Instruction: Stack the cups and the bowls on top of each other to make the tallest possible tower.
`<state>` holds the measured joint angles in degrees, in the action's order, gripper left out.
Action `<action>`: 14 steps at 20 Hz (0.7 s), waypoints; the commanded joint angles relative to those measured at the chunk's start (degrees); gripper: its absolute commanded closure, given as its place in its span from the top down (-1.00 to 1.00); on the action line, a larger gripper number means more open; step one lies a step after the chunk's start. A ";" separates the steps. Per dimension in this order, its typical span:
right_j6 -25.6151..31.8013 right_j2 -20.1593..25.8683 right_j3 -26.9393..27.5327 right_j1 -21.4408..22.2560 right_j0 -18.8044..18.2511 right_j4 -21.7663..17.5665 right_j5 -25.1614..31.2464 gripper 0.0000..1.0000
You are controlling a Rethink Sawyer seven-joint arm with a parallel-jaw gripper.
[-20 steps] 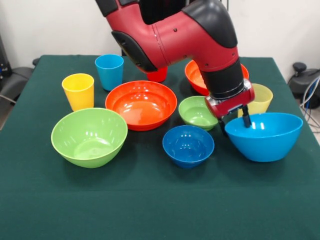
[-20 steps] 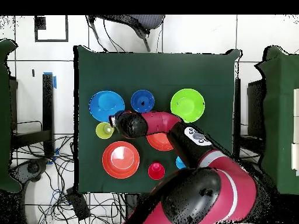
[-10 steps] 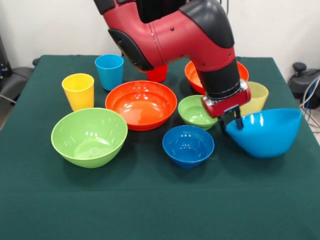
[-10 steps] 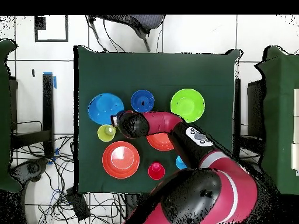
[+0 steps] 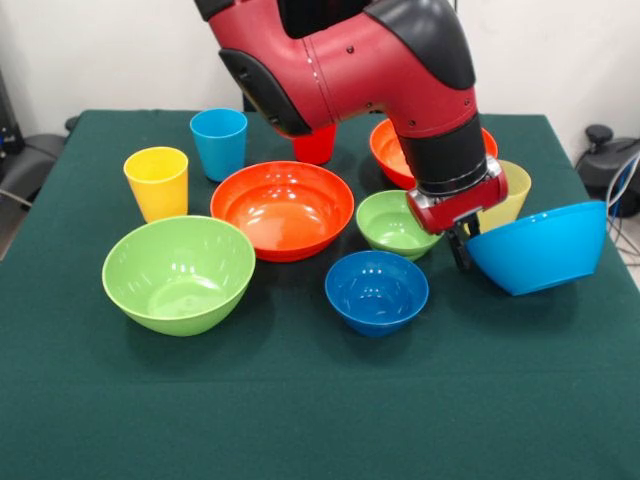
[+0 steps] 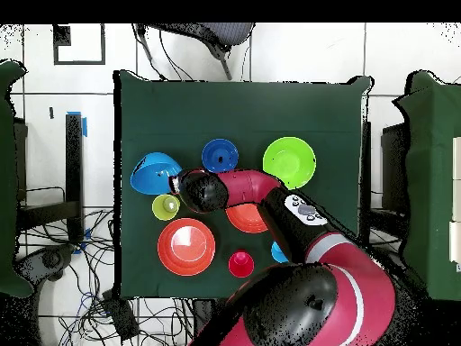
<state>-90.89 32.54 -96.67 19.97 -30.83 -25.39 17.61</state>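
**Blue bowl up in the air, held by its rim**

Green cloth covers the counter (image 5: 300, 420), and all the bowls and cups but the big blue bowl sit on it. Nothing is piled up yet.

The red and black arm (image 5: 350, 60) comes down from above. Its end effector (image 5: 462, 243) is clamped on the rim of the big blue bowl (image 5: 540, 248). That bowl is tipped on its side and lifted off the cloth, at the right of the front view. From overhead the same bowl (image 6: 151, 171) shows tilted, next to the arm's end.

The big green bowl (image 5: 178, 272) sits at the front left, upright and alone. Just behind it is a wide orange-red bowl (image 5: 282, 208), near the middle. A second orange-red bowl (image 5: 390, 150) sits farther back, partly hidden by the arm.

The small dark blue bowl (image 5: 376, 291) sits in front, between the big green bowl and the lifted blue one. The small green bowl (image 5: 392, 224) is just behind it, right beside the end effector.

The yellow cup (image 5: 157, 182) stands at the left. The light blue cup (image 5: 219, 143) stands just behind it. The red cup (image 5: 314, 150) peeks out from under the arm at the back. The pale yellow cup (image 5: 508, 196) is behind the lifted blue bowl, partly hidden by it.
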 commanded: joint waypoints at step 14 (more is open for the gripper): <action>2.34 -2.66 -1.05 8.61 -3.88 -0.83 10.43 -1.00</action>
<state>-90.89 32.14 -97.10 23.66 -31.79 -25.45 19.10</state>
